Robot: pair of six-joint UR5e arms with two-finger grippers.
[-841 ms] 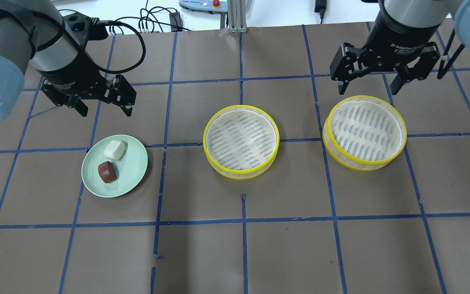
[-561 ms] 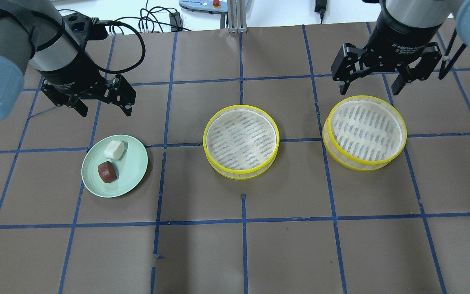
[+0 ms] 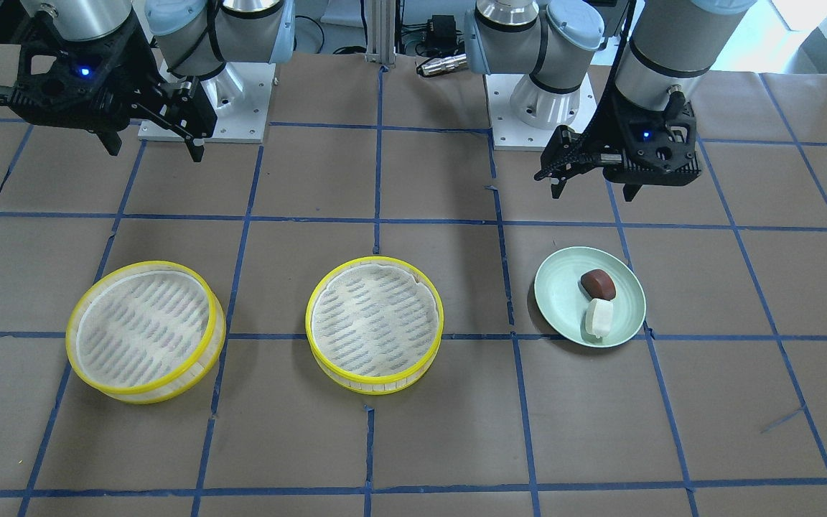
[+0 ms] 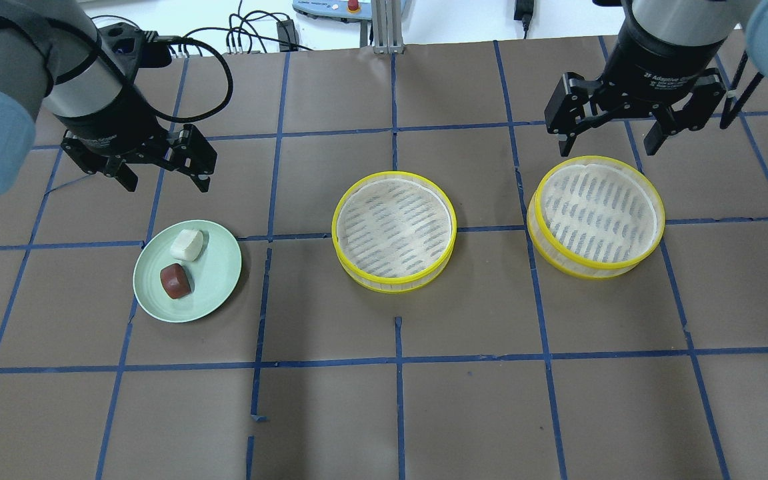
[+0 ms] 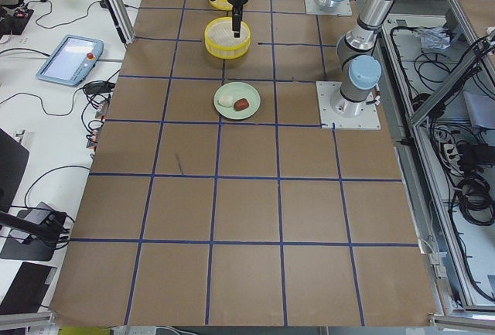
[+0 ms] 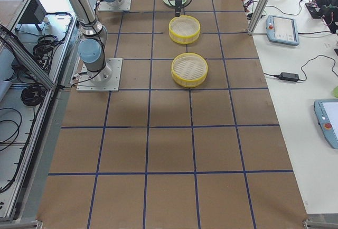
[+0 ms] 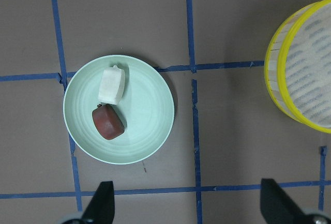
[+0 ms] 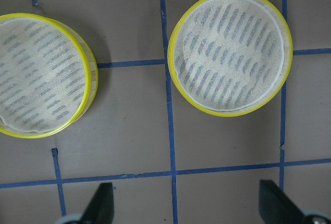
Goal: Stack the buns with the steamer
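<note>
The brown paper-covered bench (image 4: 384, 413), gridded with blue tape lines, is carrying everything. The round, shallow, yellow-rimmed middle steamer basket (image 4: 394, 230), with slatted sides and a white woven liner, is sitting at the bench's centre. The matching right steamer basket (image 4: 596, 217) is standing well apart to its right. The two are not stacked, and both are lying bare inside. The pale green round plate (image 4: 214, 273) is resting well to the left of the middle steamer basket. The black two-fingered left hand (image 4: 166, 181) is hovering raised above the bench near the plate, its fingers spread wide and gripping nothing. The right hand (image 4: 607, 148) is hanging raised near the right steamer basket, clear of it, fingers likewise parted wide and empty. On the left part of the plate, the small creamy white bun (image 4: 186, 244) is lying on the far side. The dark reddish-brown bun (image 4: 175, 281) is lying just beside it, nearer the robot.
</note>
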